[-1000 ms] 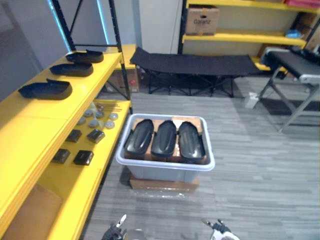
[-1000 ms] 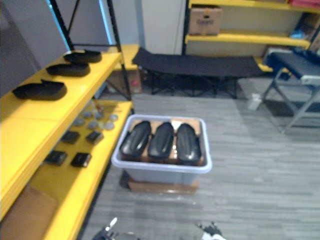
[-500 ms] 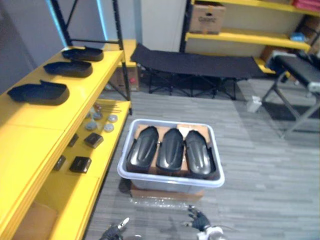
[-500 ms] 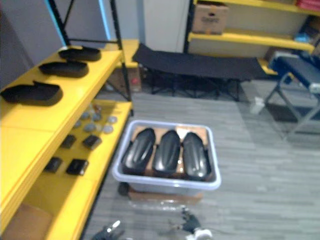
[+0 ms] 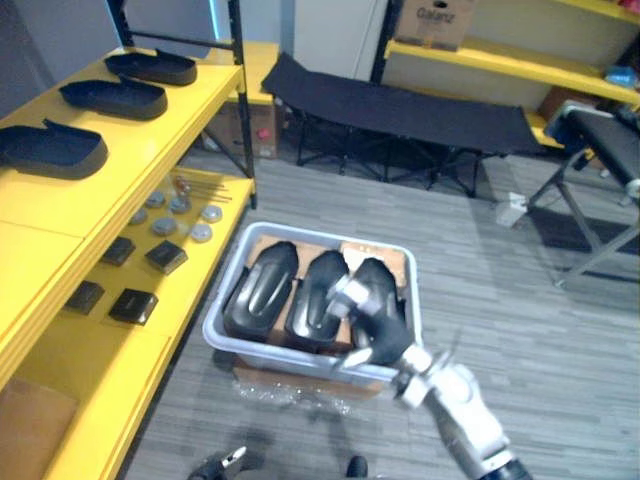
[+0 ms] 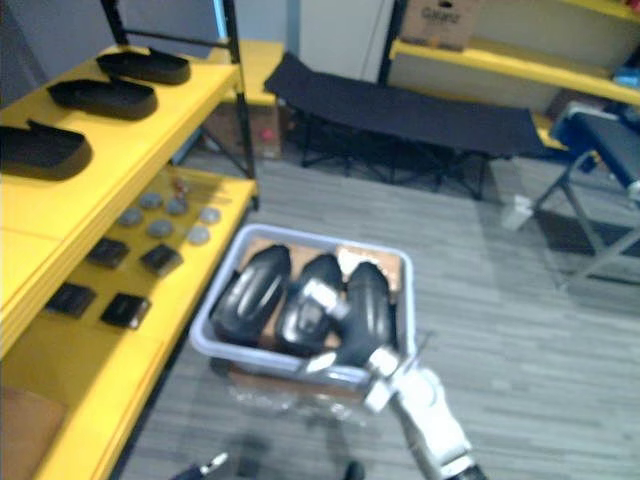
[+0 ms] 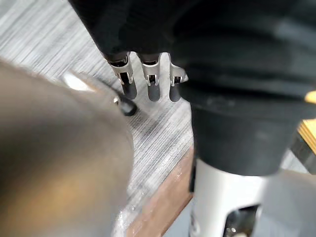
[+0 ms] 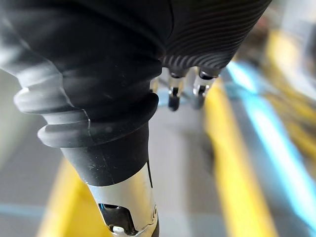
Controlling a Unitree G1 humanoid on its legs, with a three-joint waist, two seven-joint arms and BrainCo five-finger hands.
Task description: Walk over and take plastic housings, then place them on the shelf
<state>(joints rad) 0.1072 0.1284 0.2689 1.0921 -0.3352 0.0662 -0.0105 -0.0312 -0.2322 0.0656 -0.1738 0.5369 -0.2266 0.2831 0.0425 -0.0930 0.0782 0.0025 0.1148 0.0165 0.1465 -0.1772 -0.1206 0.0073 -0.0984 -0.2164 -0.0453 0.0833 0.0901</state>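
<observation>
Left eye view: three housings (image 5: 325, 290) in bin (image 5: 270, 352), three on shelf (image 5: 150, 130); right hand (image 5: 378, 325) above bin, left hand (image 7: 148, 24) low, fingers (image 7: 153, 89) relaxed.

Storeroom or workshop: yellow shelving (image 5: 150, 150) with parts, grey bin (image 5: 300, 358), cardboard box (image 5: 435, 22).

Black folding cot (image 5: 400, 115) stood on grey plank floor (image 5: 520, 300) before far rack (image 5: 480, 60), cardboard box (image 5: 438, 22) above it. Pale crate (image 5: 258, 351) sat on cardboard slab (image 5: 290, 378). Left of crate: grey discs (image 5: 180, 215), 4 small black boxes (image 5: 132, 305). White container (image 5: 510, 210) lay near steel-legged bench (image 5: 600, 140).
</observation>
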